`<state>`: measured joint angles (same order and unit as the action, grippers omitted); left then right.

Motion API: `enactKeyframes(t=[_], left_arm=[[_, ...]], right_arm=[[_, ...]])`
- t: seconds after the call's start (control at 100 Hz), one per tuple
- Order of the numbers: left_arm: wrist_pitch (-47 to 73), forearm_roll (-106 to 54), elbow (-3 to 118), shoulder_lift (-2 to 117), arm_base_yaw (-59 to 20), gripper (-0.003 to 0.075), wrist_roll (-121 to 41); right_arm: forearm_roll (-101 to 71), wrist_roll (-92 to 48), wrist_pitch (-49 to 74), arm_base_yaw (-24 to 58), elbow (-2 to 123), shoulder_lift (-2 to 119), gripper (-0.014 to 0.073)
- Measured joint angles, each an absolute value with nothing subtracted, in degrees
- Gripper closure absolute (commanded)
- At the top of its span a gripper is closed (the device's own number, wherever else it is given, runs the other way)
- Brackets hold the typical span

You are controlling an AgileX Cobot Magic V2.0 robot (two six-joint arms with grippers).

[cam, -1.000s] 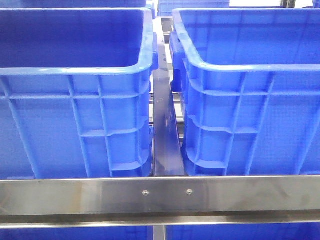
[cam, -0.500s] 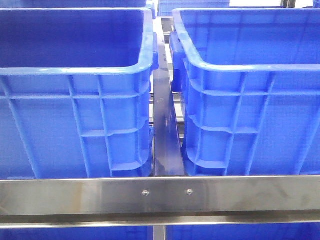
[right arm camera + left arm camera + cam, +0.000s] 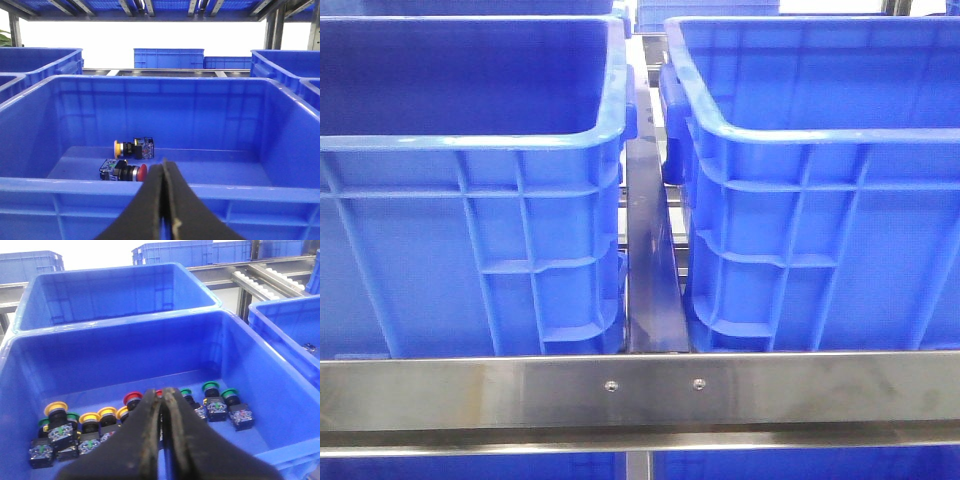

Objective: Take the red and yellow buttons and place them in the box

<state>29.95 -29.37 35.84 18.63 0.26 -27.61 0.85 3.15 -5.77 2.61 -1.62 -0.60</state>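
My biggest risk sits in the large blue plastic source crate (image 3: 30, 370): yellow-capped push buttons (image 3: 90, 419), two red-capped push buttons (image 3: 133, 398) and green-capped push buttons (image 3: 210, 387) crowd together along its floor, some touching. I judge I could snag a green 1 or drag 2 at once. My left gripper (image 3: 162, 395) hangs above the row, tips pressed together and empty, so it must part before descending. My right gripper (image 3: 163, 167), also pinched together on nothing, faces the blue plastic receiving box (image 3: 160, 85), which holds 1 yellow button (image 3: 131, 147) and 1 red button (image 3: 122, 171); it could clip the near rim.
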Motion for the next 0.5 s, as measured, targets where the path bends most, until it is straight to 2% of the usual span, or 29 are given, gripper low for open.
enactKeyframes(t=[0.15,0.37,0.5], left_arm=[[28.68,-23.81,35.47,18.63,-1.02,0.0739,-25.17],[23.43,-0.89,30.33,17.38,-2.23,0.0739,0.38],[17.99,3.98,25.25,14.85,-2.23,0.0739,5.06]], right_arm=[[0.85,3.15,-5.77,2.61,-1.62,-0.6,0.0661],[0.85,3.15,-5.77,2.61,-1.62,-0.6,0.0661],[0.85,3.15,-5.77,2.61,-1.62,-0.6,0.0661]])
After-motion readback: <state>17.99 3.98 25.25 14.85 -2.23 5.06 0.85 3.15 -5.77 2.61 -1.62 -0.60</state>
